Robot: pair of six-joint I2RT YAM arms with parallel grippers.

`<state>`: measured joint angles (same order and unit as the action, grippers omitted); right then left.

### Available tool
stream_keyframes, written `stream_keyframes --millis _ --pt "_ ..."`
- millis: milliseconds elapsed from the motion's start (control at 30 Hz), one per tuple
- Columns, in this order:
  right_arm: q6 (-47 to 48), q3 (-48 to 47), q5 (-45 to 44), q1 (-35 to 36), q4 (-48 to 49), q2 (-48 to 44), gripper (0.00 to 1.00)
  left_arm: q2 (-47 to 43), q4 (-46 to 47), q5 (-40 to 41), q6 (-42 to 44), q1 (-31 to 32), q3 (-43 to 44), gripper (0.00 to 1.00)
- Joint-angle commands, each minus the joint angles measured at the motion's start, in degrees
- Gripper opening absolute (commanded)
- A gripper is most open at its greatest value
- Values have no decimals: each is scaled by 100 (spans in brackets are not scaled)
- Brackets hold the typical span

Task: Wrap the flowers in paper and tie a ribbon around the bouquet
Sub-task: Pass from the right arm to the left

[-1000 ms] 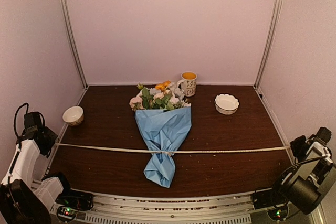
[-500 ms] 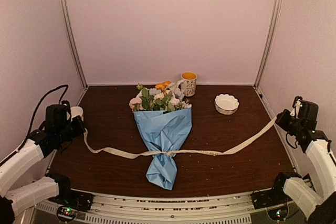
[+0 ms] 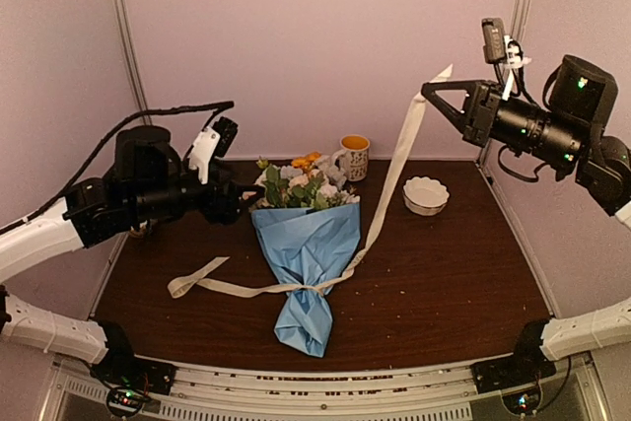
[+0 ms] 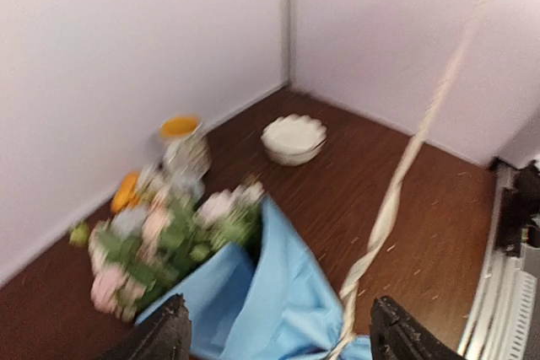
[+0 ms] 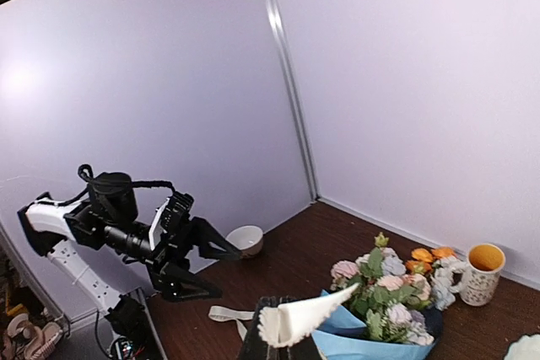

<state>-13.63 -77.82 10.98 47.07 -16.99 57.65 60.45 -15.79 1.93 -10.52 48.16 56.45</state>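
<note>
**Limp ribbon, light bundle: pull gently**

The bouquet [image 3: 308,244] lies mid-scene on the table [image 3: 444,283], flowers [image 3: 296,184] far, tip of the paper [image 3: 314,234] near. The ribbon [image 3: 394,175] cinches the neck. It's limp fabric and probably slippery, so pinch it flat close to an end. The bundle looks light enough to drag if tugged. The right gripper [image 3: 430,91] is clenched on one ribbon end, high at right. The left gripper [image 5: 230,276] is spread wide and empty, left of the flowers. The other ribbon end lies loose, near-left.

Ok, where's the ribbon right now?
Top view: the ribbon is wrapped around the bouquet's lower part mid-table. Its left end lies loose on the table, and its right end rises to the shut right gripper, upper right.
</note>
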Motion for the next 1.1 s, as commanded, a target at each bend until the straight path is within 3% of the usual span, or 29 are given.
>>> stream_keyframes --millis 0,67,100,200,333,400,500,633,667,733,800,833,900,1067 --pt "519 -783 305 688 -176 813 0 811 1092 -2413 1728 647 908 81" --pt "507 -1043 590 841 -77 1070 0 1188 1649 -3006 1550 684 1173 93" --pt "509 -1154 695 892 -46 1156 0 1337 1848 -3164 1516 686 1327 95" --pt "487 -1368 849 950 -20 1348 0 1823 1909 -3692 1621 699 1765 90" --pt "518 -1437 912 1021 5 1424 0 2349 1610 -3403 1726 703 2241 83" --pt "528 -1421 908 1027 19 1425 0 2487 1614 -3400 1738 703 2368 61" --pt "583 -1388 880 1028 0 1396 0 2576 1711 -3189 1717 703 2409 0" --pt "740 -1183 702 1010 -183 1215 0 2307 1959 -2832 1641 703 2220 0" --pt "785 -986 586 978 -185 1102 12 2199 2112 -2581 1581 703 2138 0" --pt "762 -346 473 843 -10 842 52 2035 2261 -2096 1562 703 2058 0" --pt "649 438 98 815 243 610 71 2002 2223 -1848 1616 703 2109 0" --pt "521 853 -136 815 382 552 95 2029 2176 -1837 1630 699 2154 0" --pt "180 1579 -465 820 728 598 100 2111 2142 -1990 1601 703 2218 0" --pt "-640 2711 -573 1102 2044 1435 99 2235 2531 -2267 1384 703 2308 0"
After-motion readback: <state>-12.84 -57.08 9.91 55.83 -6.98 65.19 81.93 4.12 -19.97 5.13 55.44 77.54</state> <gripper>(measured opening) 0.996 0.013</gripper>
